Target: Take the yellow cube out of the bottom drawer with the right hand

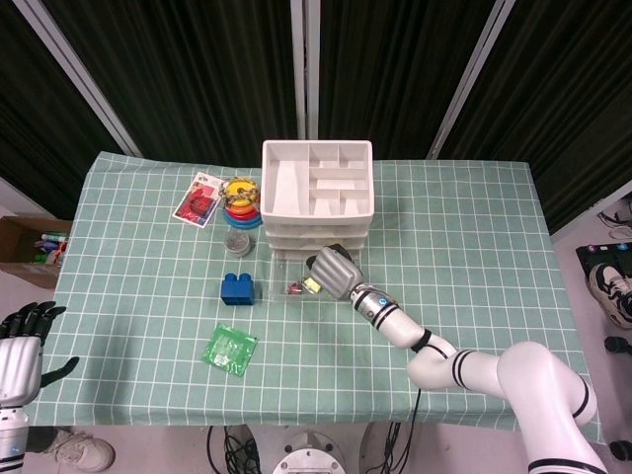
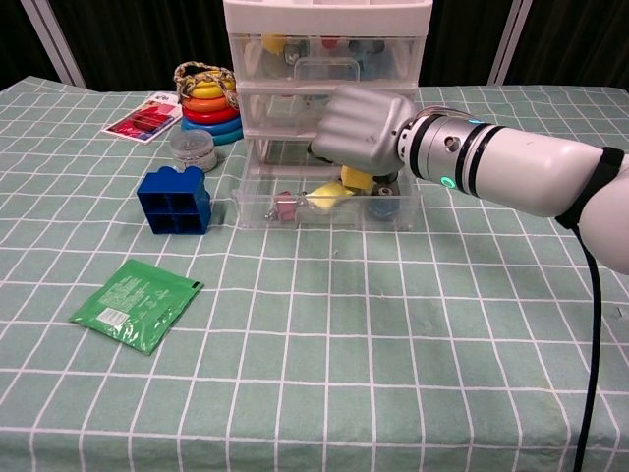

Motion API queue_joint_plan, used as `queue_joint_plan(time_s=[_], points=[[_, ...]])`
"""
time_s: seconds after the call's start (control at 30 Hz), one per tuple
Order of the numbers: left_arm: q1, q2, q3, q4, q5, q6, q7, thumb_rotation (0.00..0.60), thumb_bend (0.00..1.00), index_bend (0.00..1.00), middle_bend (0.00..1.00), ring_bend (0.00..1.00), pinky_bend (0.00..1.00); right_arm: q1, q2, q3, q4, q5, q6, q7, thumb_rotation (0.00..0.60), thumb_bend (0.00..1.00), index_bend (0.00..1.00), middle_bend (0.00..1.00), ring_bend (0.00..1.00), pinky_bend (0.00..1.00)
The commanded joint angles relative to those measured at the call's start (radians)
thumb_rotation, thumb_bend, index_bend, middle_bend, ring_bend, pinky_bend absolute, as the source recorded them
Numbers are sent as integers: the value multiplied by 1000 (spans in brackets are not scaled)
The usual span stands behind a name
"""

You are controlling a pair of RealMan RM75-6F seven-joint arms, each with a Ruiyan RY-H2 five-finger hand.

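The bottom drawer (image 2: 324, 214) of the white drawer unit (image 2: 329, 59) is pulled out toward me. The yellow cube (image 2: 356, 178) rests inside it, mostly hidden. My right hand (image 2: 366, 128) reaches down into the drawer, its fingers curled around the cube and its back toward the chest camera. From the head view, the right hand (image 1: 334, 272) covers the right half of the open drawer (image 1: 281, 269). My left hand (image 1: 20, 341) hangs off the table's near left corner with fingers apart, holding nothing.
The drawer also holds a pink clip (image 2: 285, 206), a flat yellow piece (image 2: 329, 197) and a dark round part (image 2: 383, 206). Left of it stand a blue block (image 2: 175, 200), a small jar (image 2: 193, 149) and a ring stack (image 2: 208, 101). A green packet (image 2: 136, 303) lies nearer.
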Motion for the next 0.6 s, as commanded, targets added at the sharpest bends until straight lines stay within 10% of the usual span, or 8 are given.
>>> queue_joint_plan(time_s=[0.03, 0.33, 0.6], points=[[2, -1, -2, 4, -2, 0, -3, 600, 60, 243, 188, 139, 201, 0, -26, 6, 44, -35, -4, 38, 600, 255, 515, 914, 951, 973], [1, 7, -5, -2, 4, 2, 2, 600, 60, 243, 188, 139, 201, -25, -2, 8, 22, -188, 109, 178, 600, 382, 713, 932, 960, 984], [-10, 21, -7, -18, 22, -3, 17, 600, 61, 243, 188, 139, 201, -135, 150, -9, -283, -309, 314, 303, 600, 381, 701, 931, 960, 985]])
